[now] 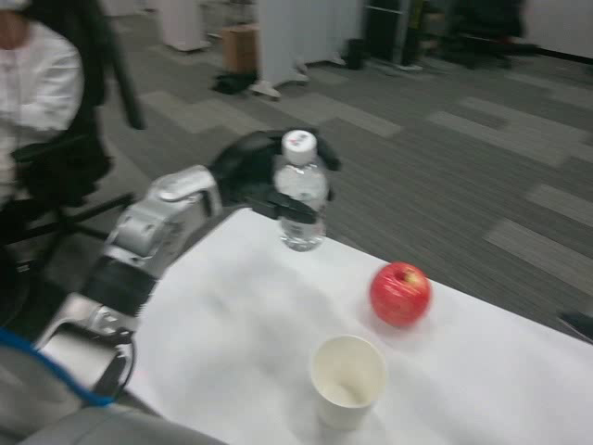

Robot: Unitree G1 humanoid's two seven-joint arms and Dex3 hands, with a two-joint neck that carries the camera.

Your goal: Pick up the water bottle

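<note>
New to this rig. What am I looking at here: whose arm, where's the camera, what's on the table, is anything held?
This is one picture from the head camera of a humanoid robot, looking forward and down over a white table. The silver forearm coming in from the left is the robot's own left arm, ending in a black left robot hand. Its fingers are wrapped around a clear water bottle with a white cap; the bottle's base is in the air, clear of the table. On the table: a red apple and, nearer the camera, a white paper cup, standing upright. A bit of the right robot hand is in the picture, at the right edge. A person in white sits at upper left, beyond the table.
</note>
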